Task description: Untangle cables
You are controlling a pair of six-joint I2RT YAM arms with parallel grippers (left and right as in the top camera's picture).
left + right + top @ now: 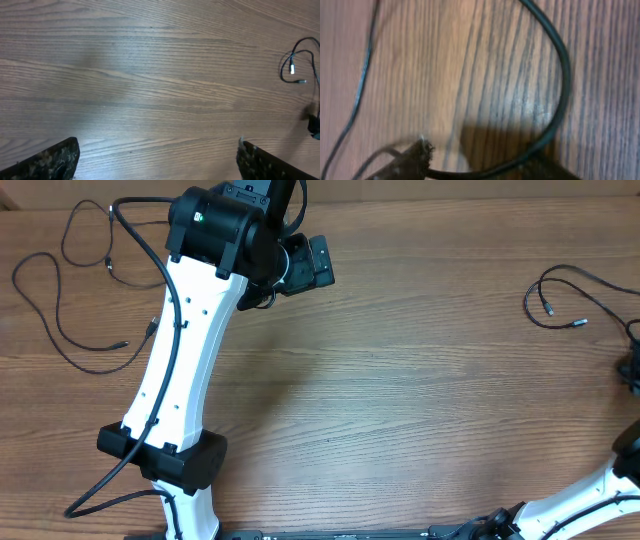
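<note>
A thin black cable (60, 290) lies in loose loops at the table's far left. A second black cable (560, 295) lies at the far right and also shows in the left wrist view (300, 60). My left gripper (318, 265) is raised over the back middle of the table; its fingers (157, 165) are wide open and empty over bare wood. My right gripper (632, 370) sits at the right edge, mostly cut off. In the right wrist view its fingers (477, 167) are low over the table and apart, with a thick black cable (562, 75) curving between them.
A thinner cable strand (362, 85) runs down the left of the right wrist view. The left arm's own black hose (130, 230) loops near the left cable. The wooden table (400, 400) fills the view.
</note>
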